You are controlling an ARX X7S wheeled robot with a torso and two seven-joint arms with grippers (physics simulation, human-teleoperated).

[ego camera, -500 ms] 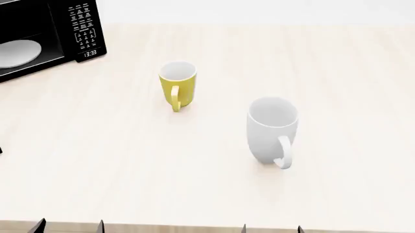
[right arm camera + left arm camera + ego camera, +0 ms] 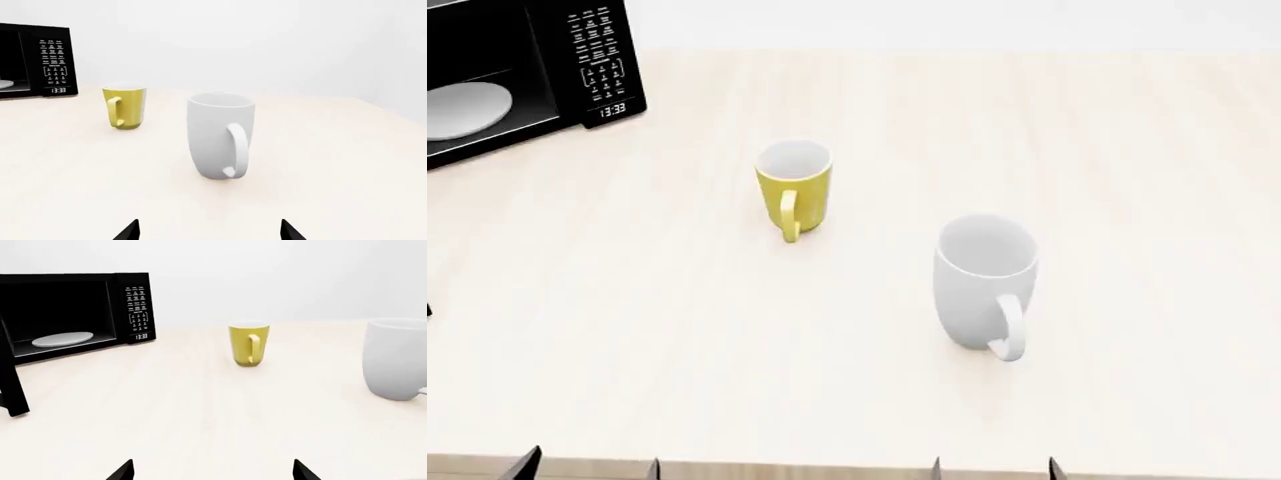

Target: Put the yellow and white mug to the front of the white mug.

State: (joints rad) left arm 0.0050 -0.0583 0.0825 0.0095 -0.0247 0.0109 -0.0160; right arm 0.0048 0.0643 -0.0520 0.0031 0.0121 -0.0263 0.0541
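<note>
The yellow and white mug [image 2: 793,188] stands upright on the pale table, its yellow side and handle facing me; it also shows in the left wrist view [image 2: 249,344] and the right wrist view [image 2: 125,107]. The white mug [image 2: 984,284] stands upright nearer and to the right, handle toward me, and shows in the left wrist view [image 2: 396,359] and the right wrist view [image 2: 219,135]. My left gripper [image 2: 589,468] and right gripper [image 2: 993,468] show only as dark fingertips at the table's near edge. Both are open and empty, well short of the mugs.
A black microwave [image 2: 507,75] with its door open and a white plate inside stands at the far left corner; its open door edge [image 2: 13,390] shows in the left wrist view. The table's front edge [image 2: 827,465] runs just above my fingertips.
The head view has shifted: both mugs sit slightly lower in the picture and the fingertips have moved a little to the right. The mugs themselves have not moved on the table.
</note>
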